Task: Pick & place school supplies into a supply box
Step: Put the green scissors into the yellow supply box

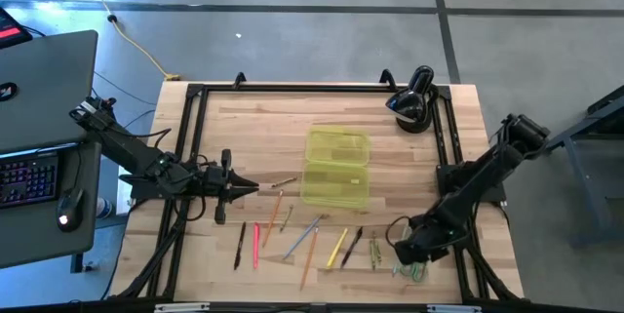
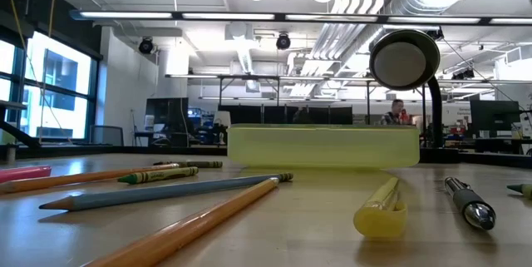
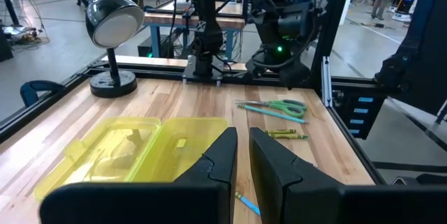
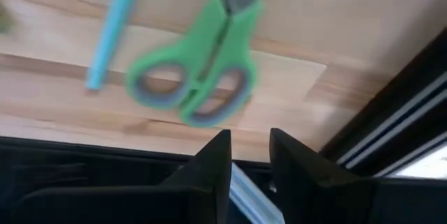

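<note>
My right gripper (image 4: 248, 155) is nearly closed, holding nothing, scissors (image 4: 199, 77) just ahead; supply box (image 1: 337, 167) looks empty, pencils (image 1: 302, 238) still loose on counter (image 1: 390, 157).

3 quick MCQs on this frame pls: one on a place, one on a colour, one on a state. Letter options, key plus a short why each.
1. Where do the scissors lie?
A. inside the supply box
B. on the table by the right gripper
C. under the desk lamp

2. What colour are the scissors' handles?
A. green
B. red
C. black

3. How is the supply box?
A. shut with its lid on
B. lying open
C. tipped on its side

Key:
1 B: in the high view the scissors lie on the wood near the table's front edge beside the right gripper, far from the supply box and the desk lamp.
2 A: the right wrist view shows green handle loops on the scissors.
3 B: from above, the supply box shows two halves spread flat side by side; the left gripper waits beside it.
</note>
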You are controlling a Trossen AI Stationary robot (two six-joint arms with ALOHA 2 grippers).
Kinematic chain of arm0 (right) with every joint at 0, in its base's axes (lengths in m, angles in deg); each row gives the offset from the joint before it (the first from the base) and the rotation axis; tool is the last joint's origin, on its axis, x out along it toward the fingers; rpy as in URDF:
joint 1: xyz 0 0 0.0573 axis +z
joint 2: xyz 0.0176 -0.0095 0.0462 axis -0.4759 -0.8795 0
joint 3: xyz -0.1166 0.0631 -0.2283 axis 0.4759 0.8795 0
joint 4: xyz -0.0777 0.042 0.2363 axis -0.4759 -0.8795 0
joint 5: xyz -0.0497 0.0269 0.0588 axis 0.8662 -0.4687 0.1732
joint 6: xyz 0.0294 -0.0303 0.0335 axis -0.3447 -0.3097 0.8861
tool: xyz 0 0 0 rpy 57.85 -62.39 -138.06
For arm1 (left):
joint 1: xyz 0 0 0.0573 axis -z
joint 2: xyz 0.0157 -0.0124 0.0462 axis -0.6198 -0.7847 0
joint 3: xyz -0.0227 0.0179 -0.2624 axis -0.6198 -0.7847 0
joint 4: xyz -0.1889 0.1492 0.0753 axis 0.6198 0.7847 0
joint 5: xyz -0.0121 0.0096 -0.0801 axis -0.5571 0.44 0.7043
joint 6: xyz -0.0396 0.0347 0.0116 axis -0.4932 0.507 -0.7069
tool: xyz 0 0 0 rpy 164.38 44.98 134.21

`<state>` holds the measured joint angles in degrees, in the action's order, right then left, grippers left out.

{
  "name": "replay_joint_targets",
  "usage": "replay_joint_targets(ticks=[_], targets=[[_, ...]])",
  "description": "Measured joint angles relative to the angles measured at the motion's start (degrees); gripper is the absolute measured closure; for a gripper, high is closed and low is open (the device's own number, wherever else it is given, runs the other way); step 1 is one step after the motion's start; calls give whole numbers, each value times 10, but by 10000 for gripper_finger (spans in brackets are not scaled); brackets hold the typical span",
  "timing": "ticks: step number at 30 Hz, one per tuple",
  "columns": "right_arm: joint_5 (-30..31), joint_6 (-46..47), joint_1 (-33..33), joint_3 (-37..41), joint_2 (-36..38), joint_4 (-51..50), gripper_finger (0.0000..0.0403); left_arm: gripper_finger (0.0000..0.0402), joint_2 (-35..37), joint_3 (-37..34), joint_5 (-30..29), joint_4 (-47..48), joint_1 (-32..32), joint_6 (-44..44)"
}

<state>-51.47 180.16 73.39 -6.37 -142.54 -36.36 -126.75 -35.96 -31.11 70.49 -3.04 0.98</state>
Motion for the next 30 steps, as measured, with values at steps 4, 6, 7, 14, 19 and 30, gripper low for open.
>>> replay_joint_targets(ticks=[4,6,7,14,19,30], targets=[[-3,-1,1,7,-30,56,324,330,0,0,0,0,0,0],[-6,-1,1,7,-49,76,324,330,0,0,0,0,0,0],[-13,-3,1,7,-60,84,324,330,0,0,0,0,0,0],[-20,-15,1,7,-97,83,324,330,0,0,0,0,0,0],[-18,-16,1,7,-97,62,324,330,0,0,0,0,0,0],[30,-39,1,7,-97,-9,324,330,0,0,0,0,0,0]])
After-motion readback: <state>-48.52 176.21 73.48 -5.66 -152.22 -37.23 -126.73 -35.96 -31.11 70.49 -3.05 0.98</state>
